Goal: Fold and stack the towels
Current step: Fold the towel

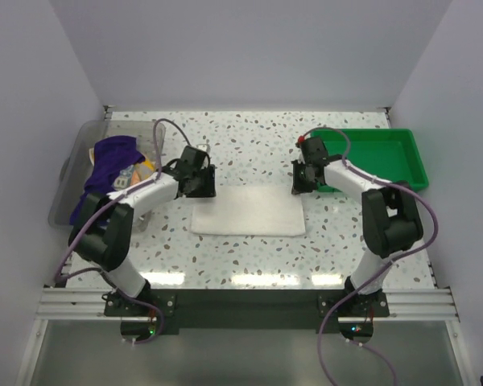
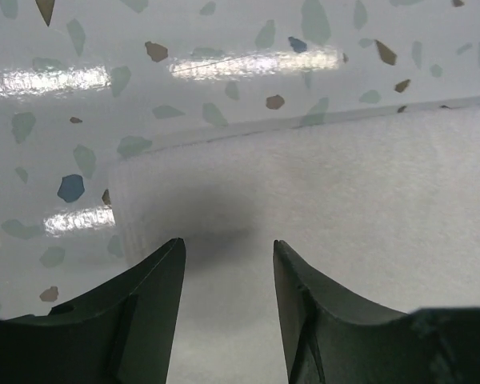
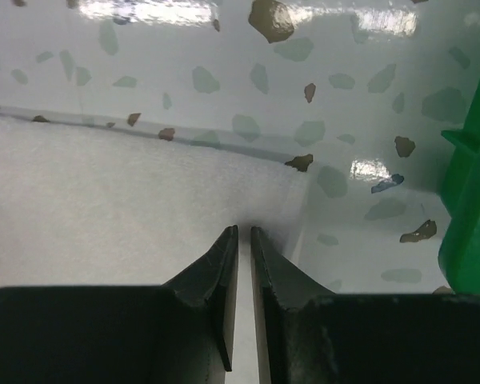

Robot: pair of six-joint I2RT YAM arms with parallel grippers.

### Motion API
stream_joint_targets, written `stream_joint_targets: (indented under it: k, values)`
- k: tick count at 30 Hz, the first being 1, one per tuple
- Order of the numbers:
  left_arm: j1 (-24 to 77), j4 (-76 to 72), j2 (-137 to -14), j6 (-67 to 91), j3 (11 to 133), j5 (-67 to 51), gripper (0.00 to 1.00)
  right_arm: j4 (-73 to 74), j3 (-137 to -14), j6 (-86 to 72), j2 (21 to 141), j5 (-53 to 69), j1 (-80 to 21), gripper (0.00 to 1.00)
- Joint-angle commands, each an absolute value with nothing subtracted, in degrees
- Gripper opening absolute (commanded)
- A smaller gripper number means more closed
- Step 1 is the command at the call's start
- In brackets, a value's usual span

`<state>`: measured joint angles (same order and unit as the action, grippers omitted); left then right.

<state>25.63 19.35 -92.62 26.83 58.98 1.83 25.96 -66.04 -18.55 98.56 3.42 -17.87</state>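
Observation:
The white towel (image 1: pixel 248 211) lies flat in the middle of the table. My left gripper (image 1: pixel 203 186) is open just above its far left corner; in the left wrist view the gripper (image 2: pixel 228 244) has cloth (image 2: pixel 344 184) showing between its spread fingers. My right gripper (image 1: pixel 300 181) is at the far right corner; in the right wrist view it (image 3: pixel 244 230) is closed to a narrow slit on the towel (image 3: pixel 104 192) near its edge. The purple towel (image 1: pixel 113 161) and the pale lettered towel (image 1: pixel 134 173) lie bunched in a bin at the left.
A clear plastic bin (image 1: pixel 67 181) stands at the left edge of the table. A green tray (image 1: pixel 386 153) stands at the back right, close beside my right gripper, and its wall shows in the right wrist view (image 3: pixel 472 200).

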Motion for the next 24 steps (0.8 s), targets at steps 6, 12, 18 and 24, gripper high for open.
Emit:
stream_joint_targets:
  k: [6,12,18,24]
  values:
    - [22.3,13.0,-102.0,27.9,56.3,1.3,0.49,21.8,-68.0,-18.5,107.8,-3.5,-16.7,0.14]
    - [18.7,13.0,-103.0,29.0,55.8,1.2,0.5,22.2,-70.9,-18.1,109.1,-3.3,-16.7,0.28]
    - [16.8,16.7,-103.5,26.2,64.1,4.8,0.62,26.7,-75.5,-17.1,103.1,-1.8,-17.1,0.47]
    - [20.0,19.1,-99.2,19.9,69.4,7.5,0.79,33.2,-75.5,-16.2,95.0,-5.5,-14.7,0.75]
